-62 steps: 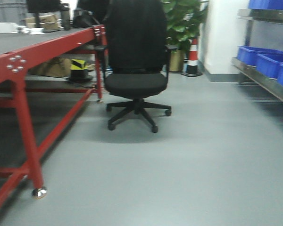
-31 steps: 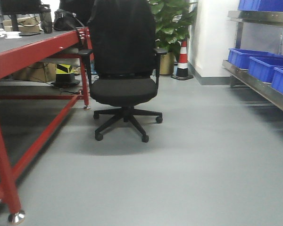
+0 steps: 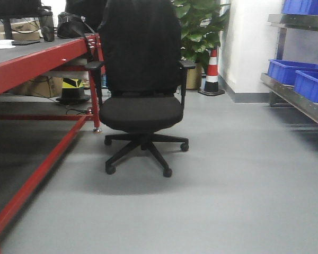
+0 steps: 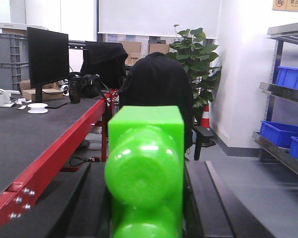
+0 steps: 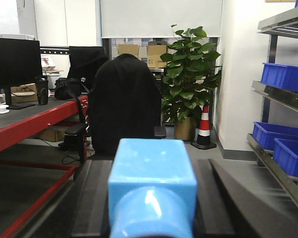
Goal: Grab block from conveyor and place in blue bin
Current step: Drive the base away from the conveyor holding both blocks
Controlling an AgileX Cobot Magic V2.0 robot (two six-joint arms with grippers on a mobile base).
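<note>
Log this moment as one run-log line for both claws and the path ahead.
left claw: shut on green block | right claw: shut on blue block | ahead: black office chair | right: blue bins on shelf

The green block [image 4: 145,168] in the left gripper [image 4: 146,166], between matt black fingers [image 4: 196,198], is glossy, smooth plastic (bright highlights on its rounded face). The blue block [image 5: 151,193] in the right gripper [image 5: 152,163] shines likewise. Ahead of both: matt cloth chair [image 3: 140,63], red-painted metal table frame [image 3: 37,61], blue bins [image 3: 286,74] of plastic.
</note>
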